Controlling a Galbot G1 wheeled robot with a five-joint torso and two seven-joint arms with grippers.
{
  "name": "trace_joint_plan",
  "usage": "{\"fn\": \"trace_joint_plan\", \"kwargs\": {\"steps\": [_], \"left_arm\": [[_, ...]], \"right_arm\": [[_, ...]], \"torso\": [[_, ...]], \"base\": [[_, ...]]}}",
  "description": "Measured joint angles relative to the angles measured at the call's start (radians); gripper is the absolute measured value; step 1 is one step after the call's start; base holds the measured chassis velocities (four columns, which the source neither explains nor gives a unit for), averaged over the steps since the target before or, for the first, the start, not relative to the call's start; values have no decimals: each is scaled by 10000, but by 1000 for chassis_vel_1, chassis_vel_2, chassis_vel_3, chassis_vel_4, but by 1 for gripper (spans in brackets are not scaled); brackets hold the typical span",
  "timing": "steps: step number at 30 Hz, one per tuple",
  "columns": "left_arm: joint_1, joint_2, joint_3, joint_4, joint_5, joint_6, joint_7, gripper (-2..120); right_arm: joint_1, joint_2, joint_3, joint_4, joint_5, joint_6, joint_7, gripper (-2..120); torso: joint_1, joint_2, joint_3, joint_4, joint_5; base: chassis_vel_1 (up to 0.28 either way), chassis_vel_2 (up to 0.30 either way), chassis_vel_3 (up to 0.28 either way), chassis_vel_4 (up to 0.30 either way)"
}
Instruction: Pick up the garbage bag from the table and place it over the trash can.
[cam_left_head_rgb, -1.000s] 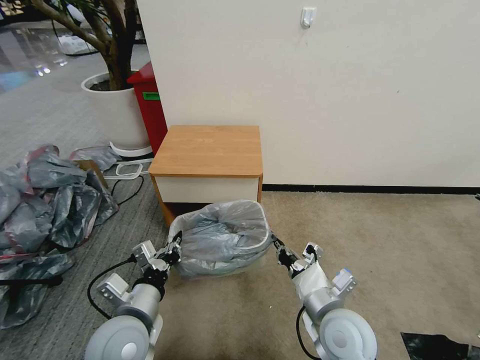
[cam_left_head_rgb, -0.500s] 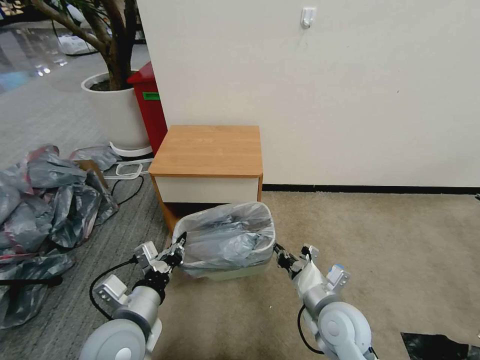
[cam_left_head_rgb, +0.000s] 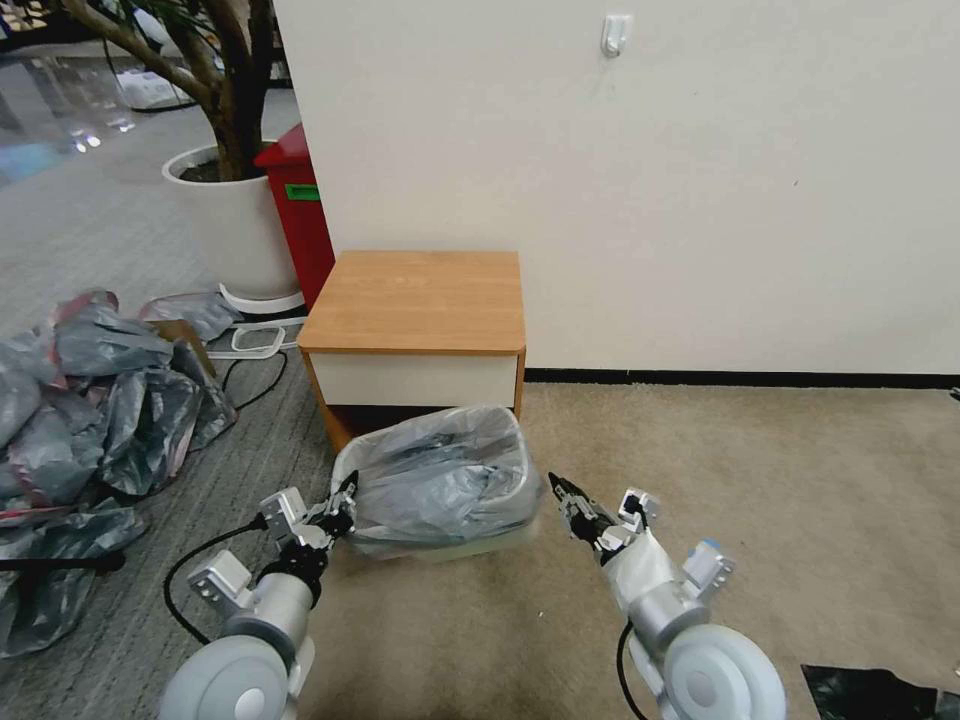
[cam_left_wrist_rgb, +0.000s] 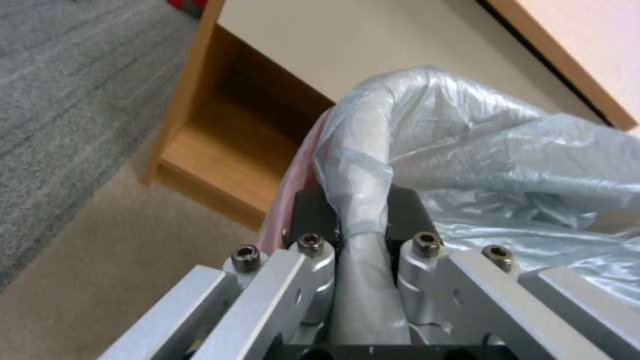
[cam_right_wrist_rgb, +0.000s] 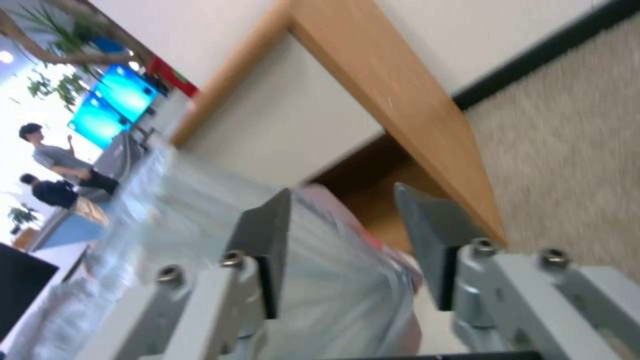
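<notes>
grey crinkly plastic of the garbage bag (cam_left_head_rgb: 437, 478) draped over the trash can (cam_left_head_rgb: 470, 546), on the carpet right in front of the table (cam_left_head_rgb: 415, 300). mouth spread across most of the rim, with a pale strip of bin wall showing below the film on the near side. pink edge bunched at the left corner in the left wrist view.

left gripper (cam_left_head_rgb: 343, 497) at the bin's left corner, clamped on a twisted rope of bag film (cam_left_wrist_rgb: 360, 235) pinched between the dark pads. right gripper (cam_left_head_rgb: 556, 487) just off the right corner, jaws spread apart with nothing between them, plastic lying just beyond them in the right wrist view.

judged as the seating stage, near the end: right side let go, left side not yet released.

to finish well: draw the left fold down and outward past the rolled rim until the film lies over the lip, then part the fingers without lifting. no upward tug, since thin film slides back off a smooth rim easily and a light bin may skid on carpet. a pull along the rim beats a pull across it, so the far right side does not peel free. a gentle release matters too, as clingy plastic may stick to the pads and trail after them.
</notes>
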Motion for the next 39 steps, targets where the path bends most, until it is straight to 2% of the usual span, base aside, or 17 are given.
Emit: {"fn": "trace_joint_plan", "kwargs": {"steps": [6,9,10,12,13,15,17,18,19,22,23,25,26,29,31,35,39], "left_arm": [[-20,111,31,38,297,30,-70,7],[-29,232,129,22,933,100,-58,7],[-29,232,129,22,933,100,-58,7],[-44,295,197,-50,1596,192,27,7],[-44,328,219,-111,1866,302,48,7],[-39,353,234,-161,2025,362,69,7],[-2,425,295,-282,2637,433,181,7],[-2,425,295,-282,2637,433,181,7],[9,440,317,-314,2915,433,262,7],[22,446,416,-392,3379,424,360,7],[22,446,416,-392,3379,424,360,7],[26,444,480,-462,3643,395,405,7],[34,441,527,-507,3927,343,499,7],[51,446,571,-525,4293,218,616,7],[72,450,620,-570,4657,107,767,7],[91,430,703,-670,4881,62,823,7],[93,442,752,-792,4921,57,833,7]], "right_arm": [[115,-360,289,924,27,40,14,64],[1157,-1462,24,1597,21,-205,-80,78],[1157,-1462,24,1597,21,-205,-80,78],[2044,-2277,-260,1775,-78,-561,-462,82],[2493,-2740,-493,1824,-183,-844,-690,78],[2719,-3008,-633,1849,-280,-1023,-872,75],[3486,-3950,-1215,1847,-995,-1807,-2190,63],[3486,-3950,-1215,1847,-995,-1807,-2190,63],[3878,-4290,-1600,1768,-1436,-2114,-2706,58],[5037,-4801,-2833,1515,-2277,-2455,-3098,44],[5037,-4801,-2833,1515,-2277,-2455,-3098,44],[6006,-4983,-3726,1328,-2696,-2783,-3136,37],[6806,-5064,-4501,1185,-2956,-3251,-3134,31],[7470,-5108,-5162,1035,-3186,-3719,-3114,23],[8108,-5115,-5799,854,-3348,-4217,-2983,11],[8565,-5012,-6283,482,-3857,-4334,-2849,0],[8717,-4919,-6584,176,-4338,-4338,-2914,0]], "torso": [[0,0,0,-3,0],[-1,0,0,-1,2],[-1,0,0,-1,2],[-1,0,0,2,2],[-1,0,0,1,2],[-1,1,0,2,1],[-1,1,0,-2,1],[-1,1,0,-2,1],[0,0,0,-1,0],[-1,0,1,0,0],[-1,0,1,0,0],[-1,0,1,0,0],[-1,0,1,2,-1],[-1,0,1,1,-1],[-1,0,1,1,0],[-1,0,1,0,-1],[0,0,1,0,-1]], "base": [[0,0,0,0],[0,0,0,0],[0,0,0,0],[0,0,0,0],[0,0,0,0],[0,0,0,0],[0,0,0,0],[0,0,0,0],[0,0,0,0],[0,0,0,0],[0,0,0,0],[0,0,0,0],[0,0,0,0],[0,0,0,0],[0,0,0,0],[0,0,0,0],[0,0,0,0]]}}
